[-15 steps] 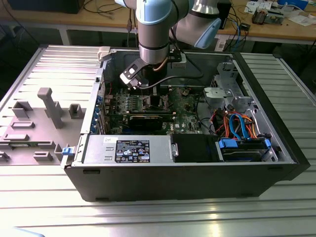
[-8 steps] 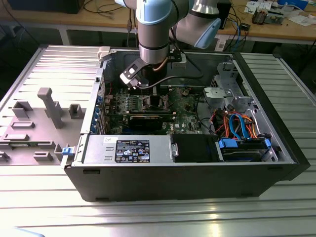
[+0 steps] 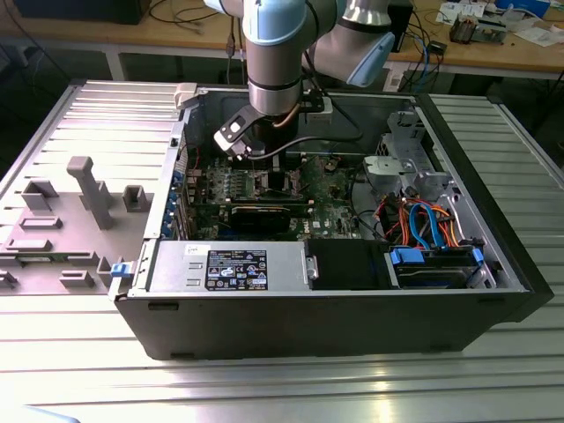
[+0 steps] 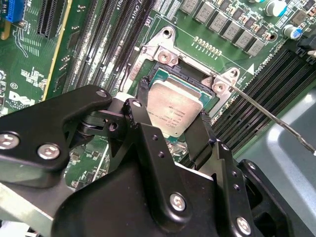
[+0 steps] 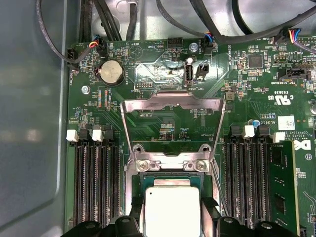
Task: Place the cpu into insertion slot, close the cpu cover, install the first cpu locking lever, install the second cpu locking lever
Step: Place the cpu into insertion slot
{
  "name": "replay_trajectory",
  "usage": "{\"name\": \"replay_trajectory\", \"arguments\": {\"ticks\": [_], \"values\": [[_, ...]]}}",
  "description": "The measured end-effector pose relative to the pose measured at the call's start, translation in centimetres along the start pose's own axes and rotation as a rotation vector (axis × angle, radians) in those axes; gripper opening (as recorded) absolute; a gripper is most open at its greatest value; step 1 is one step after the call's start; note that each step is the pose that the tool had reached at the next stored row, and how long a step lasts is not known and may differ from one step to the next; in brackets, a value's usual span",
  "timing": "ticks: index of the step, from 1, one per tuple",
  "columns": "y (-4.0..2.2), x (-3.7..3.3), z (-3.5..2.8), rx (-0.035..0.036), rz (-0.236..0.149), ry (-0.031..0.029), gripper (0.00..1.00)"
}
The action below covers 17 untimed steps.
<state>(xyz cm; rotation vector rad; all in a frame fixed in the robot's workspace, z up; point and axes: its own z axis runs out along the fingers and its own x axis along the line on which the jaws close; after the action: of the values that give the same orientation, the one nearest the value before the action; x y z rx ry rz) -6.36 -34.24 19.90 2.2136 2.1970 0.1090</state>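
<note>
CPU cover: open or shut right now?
Open. In the first wrist view the thin silvery metal cover frame is swung back off the silver-rimmed square socket, leaving the square silver-topped cpu uncovered.

cpu: dull silver top, green edge. cpu cover: silvery. Circuit board: green, white print. Gripper: black, silver screws. Arm: pale blue, silver. Cables: orange, blue. Memory slots: black, white clips.

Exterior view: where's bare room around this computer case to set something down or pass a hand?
Free: the ribbed table in front of the case, and along its side at the exterior view's right. Crowded: the grey panel with uprights at the exterior view's left, and inside the case, where the arm hangs over the motherboard beside cables.
</note>
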Motion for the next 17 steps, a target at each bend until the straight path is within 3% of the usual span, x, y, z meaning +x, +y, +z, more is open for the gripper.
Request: {"name": "replay_trajectory", "arguments": {"ticks": [2,3,11,17], "values": [[0.0,0.0,0.0,-0.0001,0.0,0.0001,0.55],[0.0,0.0,0.0,0.0,0.0,0.0,0.68],[-0.02,0.53,0.22,-0.0001,0.001,0.0001,0.68],[-0.02,0.55,0.25,0.0,0.001,-0.0001,0.68]]}}
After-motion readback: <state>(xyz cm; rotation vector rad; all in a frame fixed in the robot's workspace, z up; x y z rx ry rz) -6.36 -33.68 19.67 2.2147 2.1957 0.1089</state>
